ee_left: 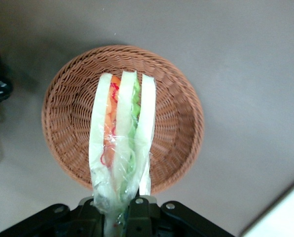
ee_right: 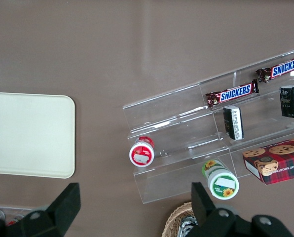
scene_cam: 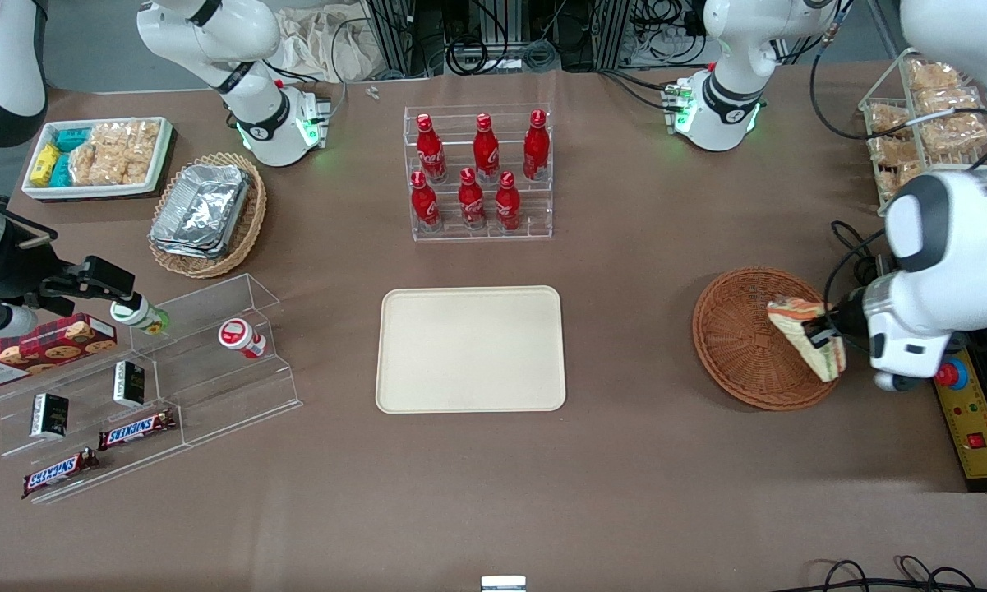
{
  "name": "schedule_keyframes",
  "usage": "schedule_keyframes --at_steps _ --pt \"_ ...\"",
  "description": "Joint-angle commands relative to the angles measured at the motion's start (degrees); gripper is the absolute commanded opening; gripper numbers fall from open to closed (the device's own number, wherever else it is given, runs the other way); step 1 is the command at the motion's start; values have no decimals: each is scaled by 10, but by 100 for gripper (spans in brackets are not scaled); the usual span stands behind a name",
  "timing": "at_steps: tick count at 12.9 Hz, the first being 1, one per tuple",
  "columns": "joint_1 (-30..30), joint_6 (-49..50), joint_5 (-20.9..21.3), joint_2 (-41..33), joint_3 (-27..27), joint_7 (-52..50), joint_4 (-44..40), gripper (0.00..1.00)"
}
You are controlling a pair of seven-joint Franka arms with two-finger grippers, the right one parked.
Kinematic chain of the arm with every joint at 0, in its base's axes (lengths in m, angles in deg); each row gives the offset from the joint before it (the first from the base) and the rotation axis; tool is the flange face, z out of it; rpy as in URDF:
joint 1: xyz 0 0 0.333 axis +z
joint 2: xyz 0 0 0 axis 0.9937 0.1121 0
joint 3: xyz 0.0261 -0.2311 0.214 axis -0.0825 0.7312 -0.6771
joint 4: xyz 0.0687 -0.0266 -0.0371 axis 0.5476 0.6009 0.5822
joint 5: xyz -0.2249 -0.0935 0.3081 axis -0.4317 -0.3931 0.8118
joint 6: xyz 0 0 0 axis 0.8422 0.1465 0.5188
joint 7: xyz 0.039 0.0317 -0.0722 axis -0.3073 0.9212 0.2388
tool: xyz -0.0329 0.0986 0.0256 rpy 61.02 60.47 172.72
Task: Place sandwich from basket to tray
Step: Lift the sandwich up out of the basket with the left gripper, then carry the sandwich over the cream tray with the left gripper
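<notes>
So the sandwich (ee_left: 120, 143) is one of those wrapped triangle wedges, three pale bread slices with orange-red and green filling between them, all in clear film. My guess is it's really light and squishy, and the film probably makes it a bit slippery, so I wouldn't want to squeeze hard or swing it fast. Grabbing it across the flat bread faces near one end looks like the sane choice to me, since the layers get pressed together instead of sliding apart.

Right now my gripper (ee_left: 118, 210) is closed on one end of the wedge, fingers pinching the bread faces, and the rest of it sticks out away from the wrist. In the wrist view its long axis runs straight out from the fingers over the middle of the basket (ee_left: 68, 98), striped filling edge facing the camera. From the front the sandwich (scene_cam: 805, 335) looks lifted off the wicker and tilted, hanging over the part of the basket (scene_cam: 735, 329) closest to the working arm's end of the table, with the gripper (scene_cam: 822, 333) right there on it. I can't tell for sure if its low corner is clear of the rim.

The tray (scene_cam: 470, 349) is well apart, toward the middle of the table, with nothing on it yet
</notes>
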Motion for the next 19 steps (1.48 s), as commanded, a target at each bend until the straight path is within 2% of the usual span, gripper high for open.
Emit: schedule_keyframes --at_steps 1,2,3,7,9,16,17,19 --pt "-17 100 7 12 31 1 -126 22" --pt "-26 107 6 13 48 1 -147 28" --pt "-37 107 5 14 67 2 -154 28" --pt "-85 98 4 68 132 7 -192 20" --pt "-132 67 6 111 138 1 -206 13" --pt "-255 -166 9 274 133 0 -201 15" --pt "-261 -174 15 288 129 -1 -200 15" --pt "-262 -176 53 306 129 -13 -195 17"
